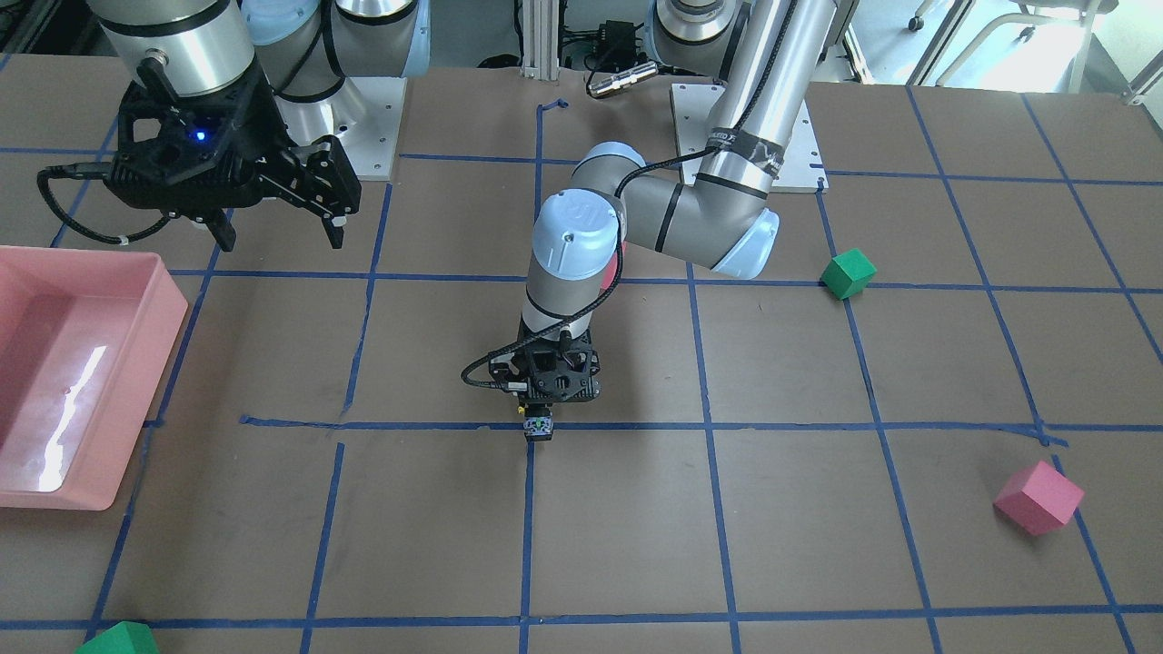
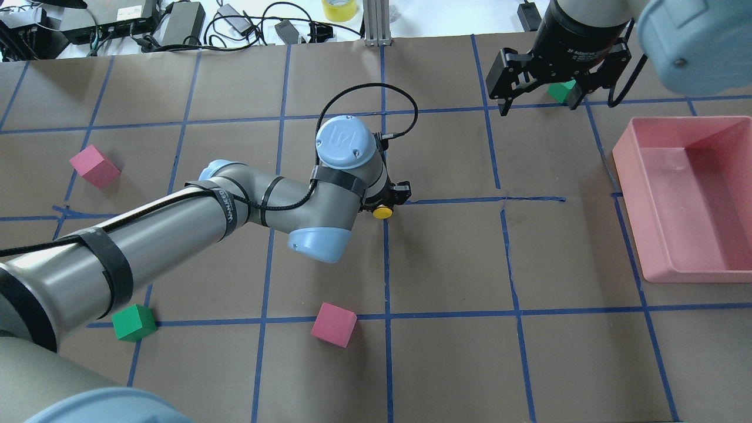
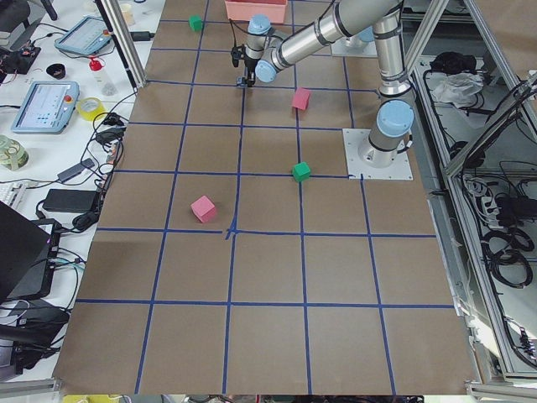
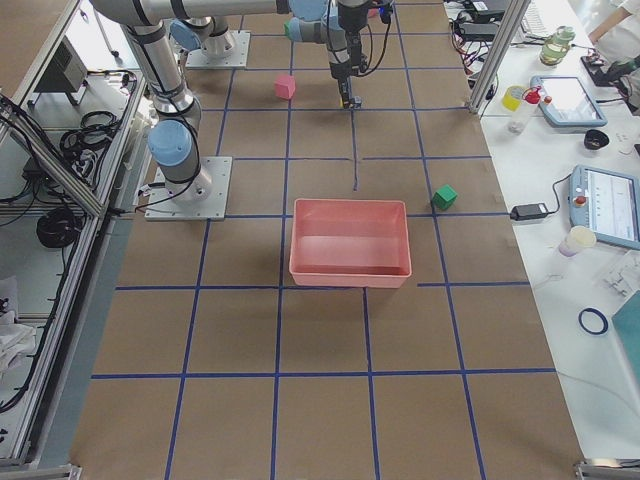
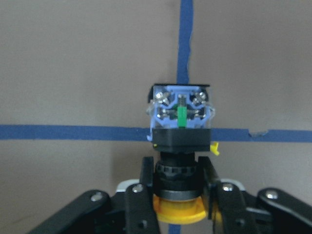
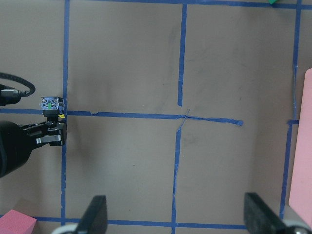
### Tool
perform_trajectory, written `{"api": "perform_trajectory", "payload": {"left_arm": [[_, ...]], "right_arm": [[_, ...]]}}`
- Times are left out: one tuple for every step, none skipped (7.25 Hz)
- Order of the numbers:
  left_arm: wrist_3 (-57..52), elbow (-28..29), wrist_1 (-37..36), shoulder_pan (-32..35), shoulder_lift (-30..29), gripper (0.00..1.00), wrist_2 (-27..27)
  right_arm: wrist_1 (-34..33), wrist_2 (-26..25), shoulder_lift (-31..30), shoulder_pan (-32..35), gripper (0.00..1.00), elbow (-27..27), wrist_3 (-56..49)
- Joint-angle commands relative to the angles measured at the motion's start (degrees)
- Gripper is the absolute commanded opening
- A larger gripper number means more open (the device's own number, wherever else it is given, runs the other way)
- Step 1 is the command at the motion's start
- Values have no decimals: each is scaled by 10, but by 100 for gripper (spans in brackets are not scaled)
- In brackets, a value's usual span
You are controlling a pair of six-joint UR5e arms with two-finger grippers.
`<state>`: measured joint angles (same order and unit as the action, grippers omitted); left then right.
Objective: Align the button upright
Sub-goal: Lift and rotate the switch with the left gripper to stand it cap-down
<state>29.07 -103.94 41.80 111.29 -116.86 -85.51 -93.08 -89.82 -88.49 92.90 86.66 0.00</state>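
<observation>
I see the button (image 5: 179, 131) pinched in the left gripper (image 5: 178, 175), whose 2 fingers (image 5: 146, 195) are closed on its black ribbed body. The round yellow cap sits at the near, lower end in the left wrist view. The silvery base block, with bluish terminals, 2 screws on each side and a green strip down the middle, points away past the fingertips. From the overhead view the cap (image 2: 383, 212) faces the robot's side, so the button looks tipped over rather than cap-up. I cannot tell whether it touches the worktop (image 2: 446, 270). It is near the worktop's middle, with the base block over a crossing of 2 blue tape lines (image 5: 73, 132). The right gripper (image 2: 537, 106) hangs well apart at the far right, its fingers spread wide and holding nothing, with a green cube (image 2: 561, 91) showing between them. The pink tray (image 2: 631, 205) lies by the robot's right edge, well apart from the button. A pink cube (image 2: 333, 324) is the nearest loose thing, on the robot's side and still well apart. Another pink cube (image 2: 94, 166) and a green cube (image 2: 134, 322) lie far off to the left. Bare brown worktop surrounds the button on every side, and all worktop edges are distant.
</observation>
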Motion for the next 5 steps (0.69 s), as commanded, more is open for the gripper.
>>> {"api": "perform_trajectory", "payload": {"left_arm": [[65,36,166,-34,21,0,59],[71,33,202,-60,34,0,103],[114,34,241,-86,43,0,167],[174,29,244,-112,46,0,249],[231,24,249,-122,44,0,326]], "right_arm": [[0,0,0,0,100,0,0],[0,0,1,0,100,0,0],[1,0,0,0,100,0,0],[1,0,1,0,100,0,0],[1,0,1,0,100,0,0]]}}
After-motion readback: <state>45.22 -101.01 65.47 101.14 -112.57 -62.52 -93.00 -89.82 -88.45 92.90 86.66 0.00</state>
